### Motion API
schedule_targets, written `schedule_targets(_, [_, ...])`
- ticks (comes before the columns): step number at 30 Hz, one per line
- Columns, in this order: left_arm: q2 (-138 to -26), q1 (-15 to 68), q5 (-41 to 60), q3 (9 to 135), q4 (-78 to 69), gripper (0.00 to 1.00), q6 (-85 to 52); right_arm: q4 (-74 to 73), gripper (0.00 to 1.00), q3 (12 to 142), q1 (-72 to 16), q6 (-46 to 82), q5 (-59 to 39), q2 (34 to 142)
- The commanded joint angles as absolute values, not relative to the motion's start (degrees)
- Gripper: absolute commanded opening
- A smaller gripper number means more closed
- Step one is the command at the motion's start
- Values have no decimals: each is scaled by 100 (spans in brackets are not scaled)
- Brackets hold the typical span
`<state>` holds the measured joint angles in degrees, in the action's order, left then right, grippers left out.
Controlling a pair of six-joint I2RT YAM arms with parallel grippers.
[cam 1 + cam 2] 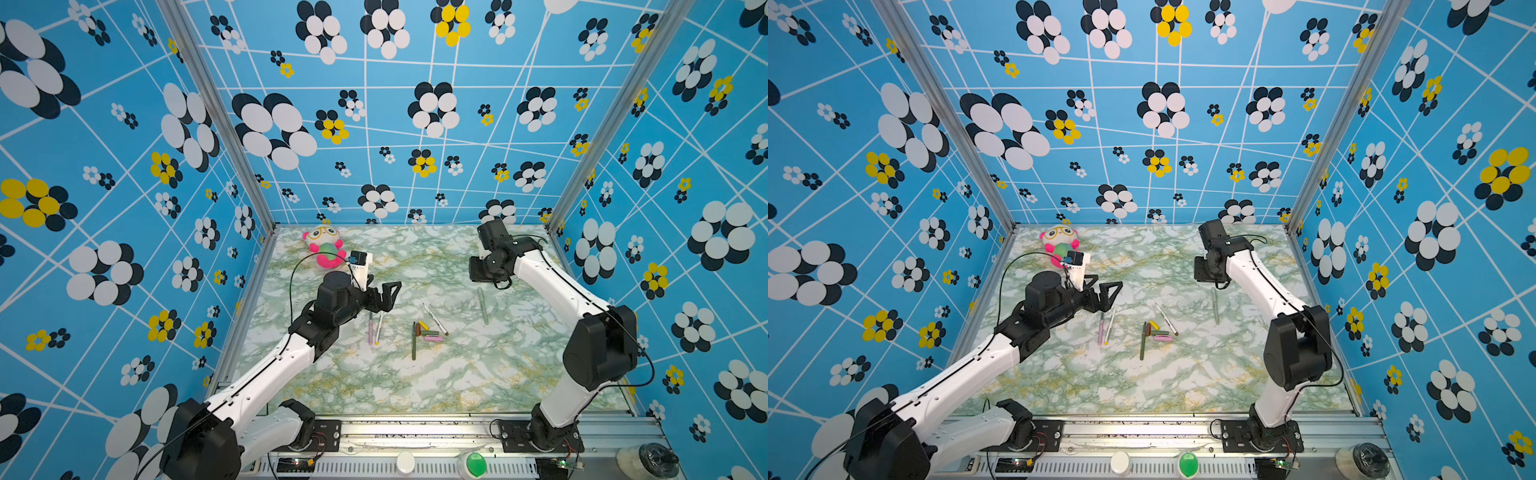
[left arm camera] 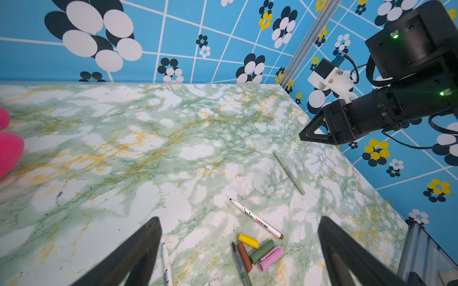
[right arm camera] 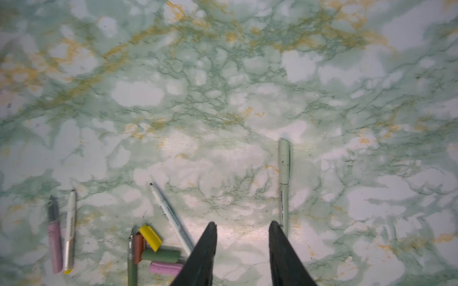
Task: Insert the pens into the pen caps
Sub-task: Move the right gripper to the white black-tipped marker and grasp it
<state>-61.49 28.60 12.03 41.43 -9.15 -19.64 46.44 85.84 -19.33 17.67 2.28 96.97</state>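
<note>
Dark green pen point(image 1: 414, 341), white pen point(image 1: 435, 319) and four caps point(image 1: 430, 333) lie bunched mid-table point(image 1: 374, 386); all light, stiff, slick and prone to roll, so grip mid-barrel; pale green pen point(image 3: 284, 183) lies alone near the right pincer point(image 3: 243, 222), which stands apart and empty; left pincer point(image 2: 239, 220) gapes wide near the pink and white pair point(image 1: 370, 332); free room all round.

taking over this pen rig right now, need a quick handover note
Left claw: open, empty, hovering close to the thin pink pen and the white pen with a yellow end, which lie side by side.
Right claw: open, empty, above the pale green pen, which lies alone and looks capped.
Mid marble table: loose yellow cap, brown cap, dark green cap and pink cap clustered beside the dark green pen and the white pen with a brown end.
Done: one pen, it seems. Left: four.
</note>
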Motion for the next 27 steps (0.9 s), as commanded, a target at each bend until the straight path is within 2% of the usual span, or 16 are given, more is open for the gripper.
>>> schedule_targets(1, [-5940, 2839, 1330, 4017, -951, 100, -1783, 4508, 37, 8326, -2326, 1640, -289, 9731])
schedule_targets(10, [-5678, 2831, 1426, 3488, -1131, 99, -2214, 4432, 39, 8352, -3274, 1479, -230, 10608])
schedule_targets(19, [-5616, 2838, 1371, 3261, -1353, 99, -2324, 4410, 39, 8560, -3544, 1428, -157, 11354])
schedule_targets(27, [-5674, 2840, 1354, 3194, -1459, 100, -2345, 4430, 34, 8640, -3656, 1427, 41, 11745])
